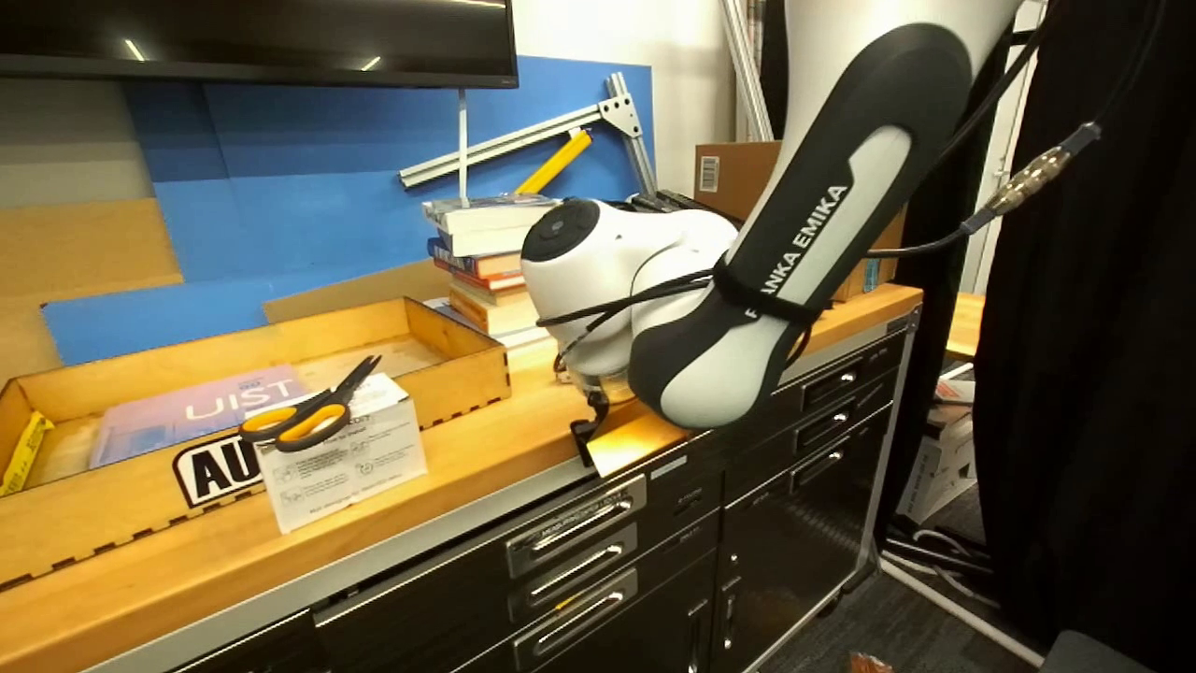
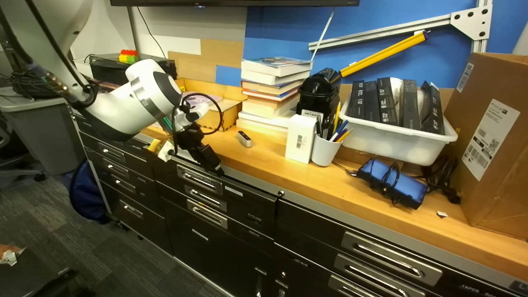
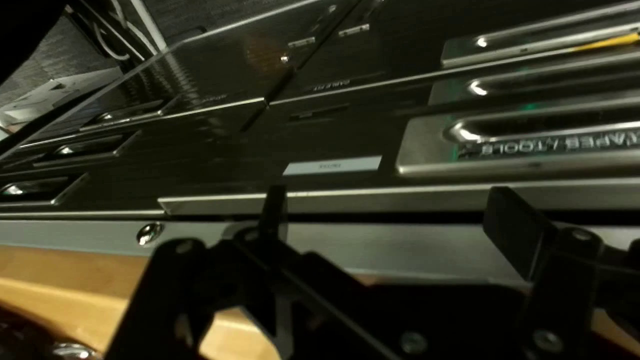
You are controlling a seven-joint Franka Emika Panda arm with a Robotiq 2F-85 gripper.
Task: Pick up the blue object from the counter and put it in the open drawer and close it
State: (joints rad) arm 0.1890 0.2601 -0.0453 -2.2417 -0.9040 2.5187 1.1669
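The small cyan-blue block does not show in any view. The counter (image 1: 486, 458) is a light-brown wooden worktop over black drawer cabinets; it also shows in an exterior view (image 2: 264, 161) and the wrist view (image 3: 65, 270). The top black drawer (image 3: 340, 135) has a silver pull strip and sits slightly proud of its neighbour, with a narrow dark gap below the counter's metal edge; it also shows in an exterior view (image 2: 247, 200). My gripper (image 3: 387, 205) is open and empty, its fingers at the drawer's top edge. It hangs at the counter's front edge in both exterior views (image 1: 584, 435) (image 2: 216, 167).
A wooden tray (image 1: 458, 374), a white box (image 1: 346, 458) with scissors (image 1: 304, 421) and stacked books (image 2: 270, 90) stand on the counter. Further along are a pen cup (image 2: 325, 150), a white bin (image 2: 392, 140), a cabled blue-topped device (image 2: 392, 181) and a cardboard box (image 2: 491, 144).
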